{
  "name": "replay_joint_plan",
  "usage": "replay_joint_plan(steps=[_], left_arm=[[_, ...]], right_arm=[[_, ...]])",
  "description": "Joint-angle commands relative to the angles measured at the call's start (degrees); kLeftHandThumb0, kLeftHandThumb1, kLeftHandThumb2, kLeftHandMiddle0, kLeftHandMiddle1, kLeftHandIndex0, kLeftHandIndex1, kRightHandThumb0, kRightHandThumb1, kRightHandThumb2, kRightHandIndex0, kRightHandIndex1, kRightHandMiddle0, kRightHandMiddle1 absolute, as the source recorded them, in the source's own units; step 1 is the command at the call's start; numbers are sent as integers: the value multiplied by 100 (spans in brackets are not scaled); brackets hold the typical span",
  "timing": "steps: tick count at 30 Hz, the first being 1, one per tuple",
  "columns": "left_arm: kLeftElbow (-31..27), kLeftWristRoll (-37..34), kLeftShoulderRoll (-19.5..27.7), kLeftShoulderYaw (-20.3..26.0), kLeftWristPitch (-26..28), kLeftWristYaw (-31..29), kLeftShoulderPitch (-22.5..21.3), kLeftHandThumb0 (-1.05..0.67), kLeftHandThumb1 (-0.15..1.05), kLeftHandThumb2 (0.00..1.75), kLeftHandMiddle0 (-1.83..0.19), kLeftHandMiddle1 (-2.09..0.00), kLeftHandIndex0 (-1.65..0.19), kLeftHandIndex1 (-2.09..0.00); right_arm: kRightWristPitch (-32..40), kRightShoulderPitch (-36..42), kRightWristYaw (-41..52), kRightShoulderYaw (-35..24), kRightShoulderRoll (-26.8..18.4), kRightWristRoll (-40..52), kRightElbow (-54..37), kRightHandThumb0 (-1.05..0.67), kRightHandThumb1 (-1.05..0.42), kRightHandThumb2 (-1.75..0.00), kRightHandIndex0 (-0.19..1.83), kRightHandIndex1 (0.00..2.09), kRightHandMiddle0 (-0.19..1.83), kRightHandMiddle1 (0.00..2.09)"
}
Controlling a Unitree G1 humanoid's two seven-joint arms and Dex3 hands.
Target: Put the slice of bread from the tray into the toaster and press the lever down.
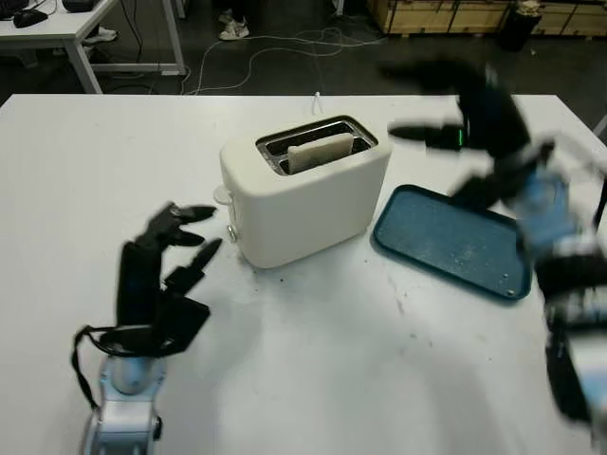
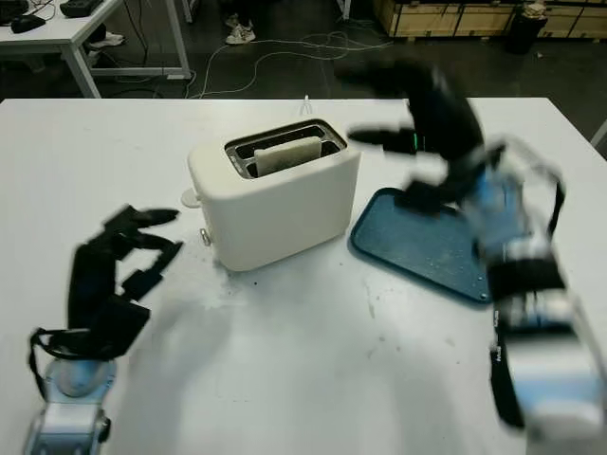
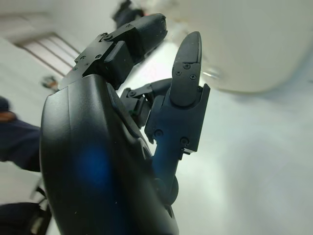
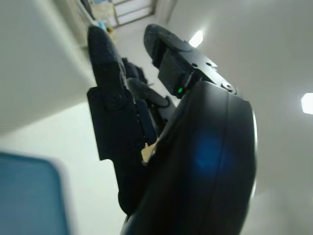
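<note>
The cream toaster (image 1: 303,194) stands mid-table with a slice of bread (image 1: 320,152) sticking up out of its slot. Its lever (image 1: 224,195) is on the end facing my left hand. The blue tray (image 1: 453,242) lies to the toaster's right with only crumbs on it. My right hand (image 1: 446,100) is raised above the tray's far end, to the right of the toaster, open and holding nothing. My left hand (image 1: 194,237) is just left of the toaster's lever end, above the table, open and holding nothing.
The white table (image 1: 313,379) has free room in front of the toaster. A white cable (image 1: 316,99) runs off the table's far edge behind the toaster. Beyond are another table (image 1: 66,28), floor cables and wooden crates (image 1: 455,14).
</note>
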Motion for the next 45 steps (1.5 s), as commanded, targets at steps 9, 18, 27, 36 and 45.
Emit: replay_joint_plan(steps=[9,18,27,36,45], left_arm=[[84,182,894,632,-321,-65,-867,-36,92,7,-59,-115,-67,-67],[681,126,1917,744,-738,-599,-1864,-30,83,0,-86,-104,-94,-51],[1960,75,3586,90,-1510,-2588,-2928,-34,76,1,-114,-75,-120,-16],[3015,1178,4071,-838,-2520,-2828,-4115,-47,81,0,-130,-65,-135,-7],[3783,1446,3827,-1134,-3038,-2347,-4389,-47,74,0,-132,-77,-142,-4]], right_arm=[[298,1666,-390,-322,798,183,-503,-43,-91,-3,92,47,94,3],[417,1716,-423,-302,946,102,-493,-45,-92,-2,96,46,98,3],[665,1648,-319,-250,973,99,-521,-44,-91,0,99,46,99,1],[745,1623,-332,-280,950,52,-539,-45,-91,0,98,48,99,1],[723,1593,-315,-294,934,73,-469,-44,-90,0,97,49,100,0]])
